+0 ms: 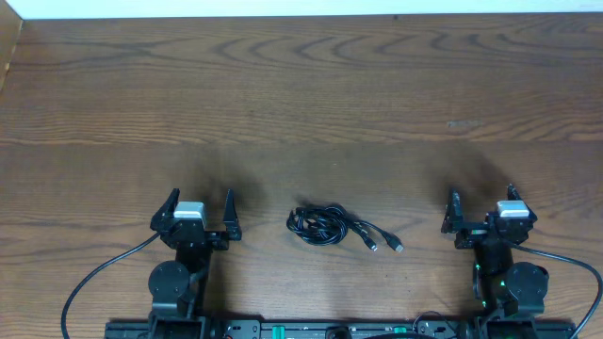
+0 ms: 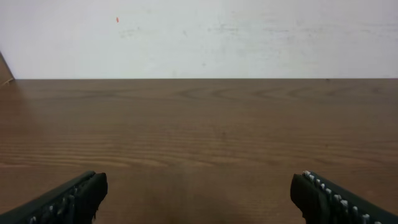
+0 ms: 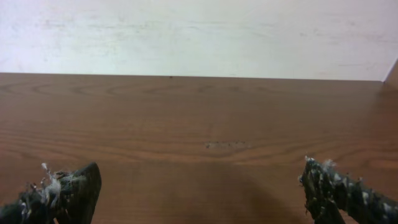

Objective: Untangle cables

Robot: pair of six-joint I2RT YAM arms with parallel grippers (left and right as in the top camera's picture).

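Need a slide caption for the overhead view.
Bunched cables lie on the table between open left gripper and open right gripper.

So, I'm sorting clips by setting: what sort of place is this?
Likely a robotics lab bench: a wooden table against a white wall, the left gripper and right gripper open at its near edge, bunched black cables between them.

The table (image 1: 301,104) is mid-brown wood with darker wavy grain that curves into rings ahead of both grippers. Between the left gripper (image 1: 201,200) and the right gripper (image 1: 482,200), the cables (image 1: 320,225) are black, and their plug ends (image 1: 397,248) are tipped pale silver. Both grippers are black, each topped by a light grey block (image 1: 189,211). The left gripper's fingers (image 2: 336,199) carry a row of pale dots. The right gripper's fingers (image 3: 62,190) are flecked with whitish fuzz. Beyond the fingertips the wall (image 2: 249,37) is off-white, with one red speck (image 2: 117,20).
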